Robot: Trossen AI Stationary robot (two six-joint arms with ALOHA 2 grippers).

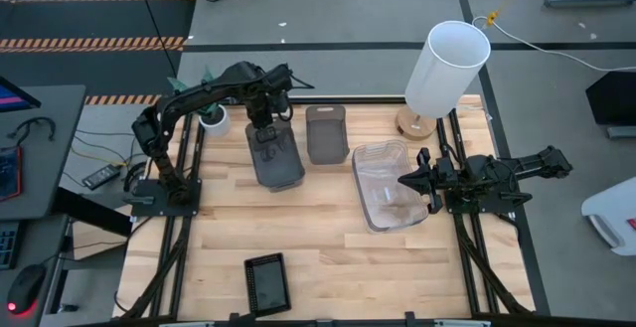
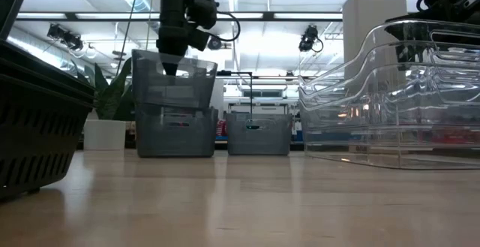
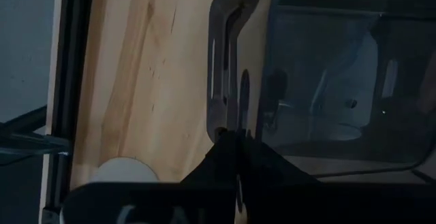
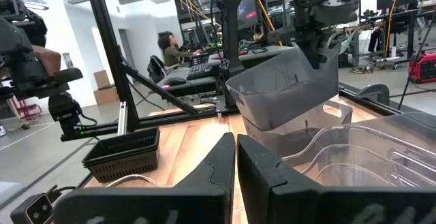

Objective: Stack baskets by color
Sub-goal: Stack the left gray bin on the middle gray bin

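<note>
My left gripper [image 1: 264, 136] points down and is shut on a smoky grey basket [image 2: 174, 78], which sits tilted over a second grey basket [image 2: 176, 133] at the table's far left. A third grey basket [image 1: 326, 133] stands just right of them. A stack of clear baskets [image 1: 390, 183] rests on the table at the right. My right gripper [image 1: 405, 180] is shut and held level above the stack's right side, with nothing between its fingers. A black mesh basket [image 1: 266, 282] lies near the front edge. My left gripper pinches the upper grey basket's far short-end wall at its rim [image 3: 238, 112], one finger inside the basket and one outside. The fingers come from above, pointing down. The basket hangs tilted [image 4: 286, 81], its bottom in the mouth of the lower grey basket [image 4: 293, 137].
A tall white cylinder [image 1: 447, 69] stands on a wooden base at the far right corner. A small white plant pot [image 1: 212, 118] sits by the left arm at the far left. Bare wood lies in the table's middle and near right.
</note>
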